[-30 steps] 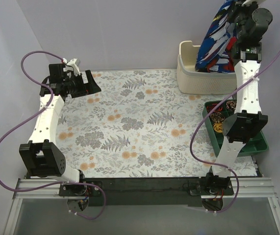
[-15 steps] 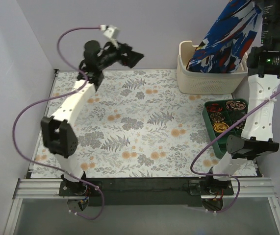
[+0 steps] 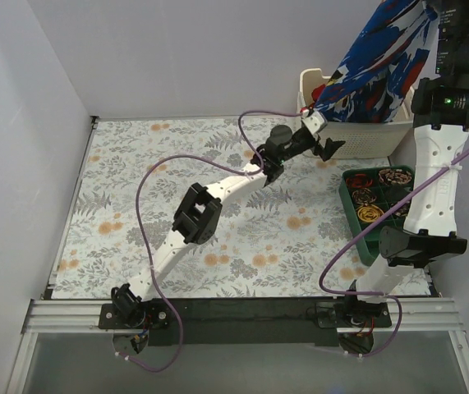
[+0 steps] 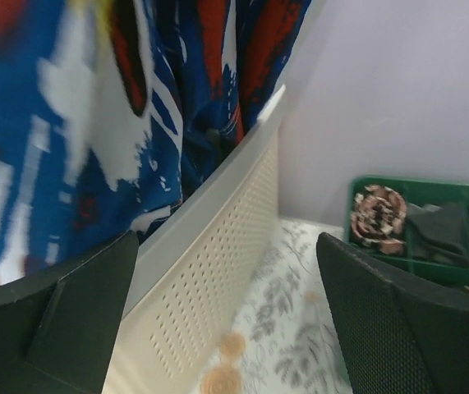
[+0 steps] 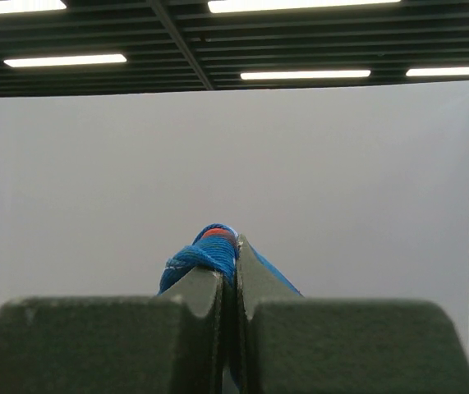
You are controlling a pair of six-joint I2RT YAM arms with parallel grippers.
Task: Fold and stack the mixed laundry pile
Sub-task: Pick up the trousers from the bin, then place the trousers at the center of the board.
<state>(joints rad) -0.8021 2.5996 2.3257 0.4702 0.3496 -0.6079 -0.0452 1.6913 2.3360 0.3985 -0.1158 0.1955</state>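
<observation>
My right gripper [image 5: 229,275] is pressed together on a bunched fold of the blue printed garment [image 5: 205,250] and holds it high. Below that hand the cloth hangs in a long drape, with its tail still down inside the cream basket [image 3: 357,135]. I cannot see what else lies in there.

The big change is on the other side. A second ago my left gripper [image 4: 230,320] sat far off over the opposite corner of the table [image 3: 177,164]. It has since swung right across, and now its fingers [image 4: 53,328] are spread wide on nothing. The basket wall and the hanging print are directly ahead between them, and the green tray [image 4: 398,185] is off to its right. The right hand has also gone a good deal higher.

I read this as the set-up for a second grip. The left needs a low edge of the drape, and then the two hands can carry the cloth clear of the rim and lay it flat for folding.
</observation>
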